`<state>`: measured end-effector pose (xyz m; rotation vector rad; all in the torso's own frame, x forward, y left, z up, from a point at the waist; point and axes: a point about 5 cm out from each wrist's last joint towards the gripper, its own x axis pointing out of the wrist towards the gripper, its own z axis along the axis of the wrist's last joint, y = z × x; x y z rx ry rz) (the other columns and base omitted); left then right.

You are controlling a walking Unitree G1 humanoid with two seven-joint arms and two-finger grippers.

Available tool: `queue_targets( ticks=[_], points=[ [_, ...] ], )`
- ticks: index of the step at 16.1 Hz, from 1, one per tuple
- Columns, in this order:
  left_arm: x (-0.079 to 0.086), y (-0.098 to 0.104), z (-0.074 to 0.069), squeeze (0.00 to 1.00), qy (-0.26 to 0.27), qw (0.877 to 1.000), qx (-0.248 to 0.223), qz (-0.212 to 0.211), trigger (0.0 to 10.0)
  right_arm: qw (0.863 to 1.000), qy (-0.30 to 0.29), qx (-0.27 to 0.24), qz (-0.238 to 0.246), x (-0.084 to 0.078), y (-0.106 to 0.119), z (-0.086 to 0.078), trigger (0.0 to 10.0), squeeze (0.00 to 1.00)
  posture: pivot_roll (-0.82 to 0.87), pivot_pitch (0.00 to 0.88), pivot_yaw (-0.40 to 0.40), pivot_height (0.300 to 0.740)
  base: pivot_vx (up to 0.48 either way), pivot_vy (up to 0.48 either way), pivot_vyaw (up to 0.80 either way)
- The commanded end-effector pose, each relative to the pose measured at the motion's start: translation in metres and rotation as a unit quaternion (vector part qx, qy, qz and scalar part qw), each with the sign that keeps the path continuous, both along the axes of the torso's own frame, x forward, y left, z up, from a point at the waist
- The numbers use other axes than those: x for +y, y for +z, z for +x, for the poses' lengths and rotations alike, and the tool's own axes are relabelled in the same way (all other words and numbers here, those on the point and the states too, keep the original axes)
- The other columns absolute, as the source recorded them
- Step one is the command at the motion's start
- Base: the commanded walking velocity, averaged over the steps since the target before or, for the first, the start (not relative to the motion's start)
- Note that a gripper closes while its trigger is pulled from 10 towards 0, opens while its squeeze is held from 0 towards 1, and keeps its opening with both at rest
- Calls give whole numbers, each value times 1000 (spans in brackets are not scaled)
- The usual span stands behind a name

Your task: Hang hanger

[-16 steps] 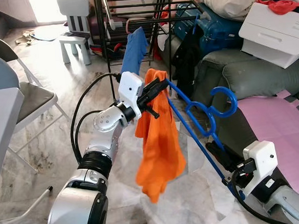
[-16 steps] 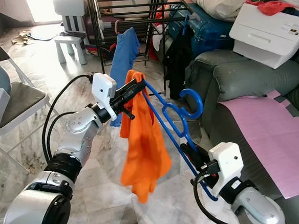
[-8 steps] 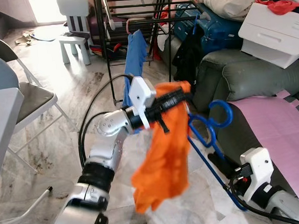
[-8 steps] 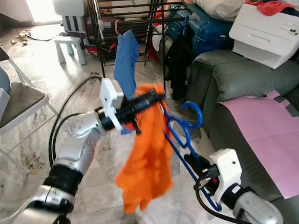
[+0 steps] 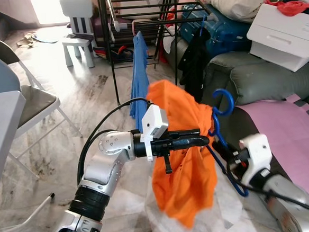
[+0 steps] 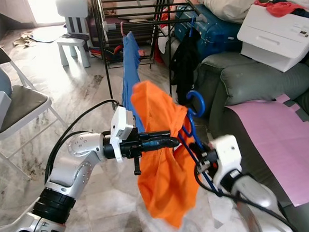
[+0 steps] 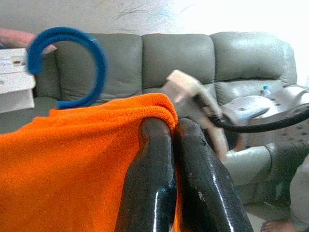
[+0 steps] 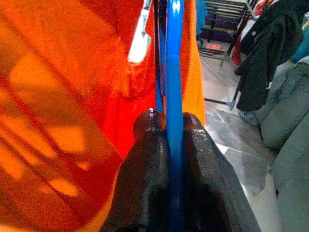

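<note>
The blue hanger point(image 5: 223, 137) stood steeply, hook up; the right gripper point(image 8: 168, 126) pinched its bar; the left gripper point(image 7: 173, 131) clamped the orange cloth point(image 5: 185, 177).

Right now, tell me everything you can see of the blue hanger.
The blue hanger looks like glossy plastic with a round open hook at its top, pointing up toward the sofa. Its frame slopes down to the right gripper, whose jaws are shut on a thin blue bar. The orange garment is draped over it, hiding most of the frame, and the left gripper pinches that cloth beside it.
</note>
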<state>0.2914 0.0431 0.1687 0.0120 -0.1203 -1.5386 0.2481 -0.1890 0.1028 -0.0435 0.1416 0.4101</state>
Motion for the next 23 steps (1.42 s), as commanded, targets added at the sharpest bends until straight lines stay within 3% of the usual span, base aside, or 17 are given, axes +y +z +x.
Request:
queue_targets(
  ticks=[1, 3, 4, 6, 8, 9, 12, 15, 16, 17, 18, 19, 23],
  points=[
    [-6, 2, -6, 0, -22, 1000, -13, 4, 0, 1000, -10, -20, -2, 0, 6, 7, 10000, 0, -7, 0, -77, 740, 0, 0, 0],
    [-12, 4, -1, 0, 22, 999, -34, 1, 0, 1000, 2, -29, 8, 13, 10, 13, 10000, 0, -6, 0, -78, 740, 0, 0, 0],
    [-13, 6, 4, 0, 53, 997, -51, 1, 4784, 1000, 9, -26, 10, 17, 9, 13, 10000, 0, -6, 0, -78, 740, 0, 0, 0],
    [-16, 10, 8, 0, 76, 995, -67, -15, 2471, 1000, 14, -21, 8, 21, 6, 10, 10000, 0, -9, 0, -78, 740, 0, 0, 0],
    [-26, 12, 4, 0, 66, 995, -70, -26, 1608, 999, 24, -18, 16, 34, 3, 9, 10000, 0, -15, 0, -77, 740, 0, 0, 0],
    [-30, 11, -1, 0, 44, 997, -66, -26, 0, 999, 36, -26, 26, 43, 6, 10, 10000, 0, -17, 0, -76, 740, 0, 0, 0],
    [-34, 3, -9, 0, 9, 998, -53, -13, 0, 997, 31, -54, 46, 49, 19, 15, 10000, 0, -18, 0, -75, 740, 0, 0, 0],
    [-27, -13, -6, 0, 26, 998, -58, 23, 392, 996, 29, -68, 53, 47, 26, 13, 10000, 0, -17, 0, -75, 740, 0, 0, 0],
    [-24, -18, -5, 0, 27, 997, -64, 39, 3529, 996, 26, -69, 55, 45, 27, 11, 10000, 0, -17, 0, -75, 740, 0, 0, 0],
    [-22, -25, -4, 0, 31, 993, -90, 65, 10000, 995, 22, -73, 59, 43, 27, 9, 10000, 0, -19, 0, -79, 740, 0, 0, 0],
    [-20, -29, -2, 278, 43, 991, -98, 78, 10000, 995, 22, -77, 64, 43, 29, 8, 10000, 0, -20, 0, -78, 740, 0, 0, 0],
    [-18, -31, 1, 1000, 54, 990, -98, 85, 10000, 995, 22, -78, 65, 43, 29, 6, 10000, 0, -20, 0, -78, 740, 0, 0, 0],
    [-9, -41, 14, 1000, 99, 980, -122, 118, 10000, 994, 22, -81, 66, 40, 30, 1, 10000, 0, -22, 0, -80, 740, 0, 0, 0]
  ],
)
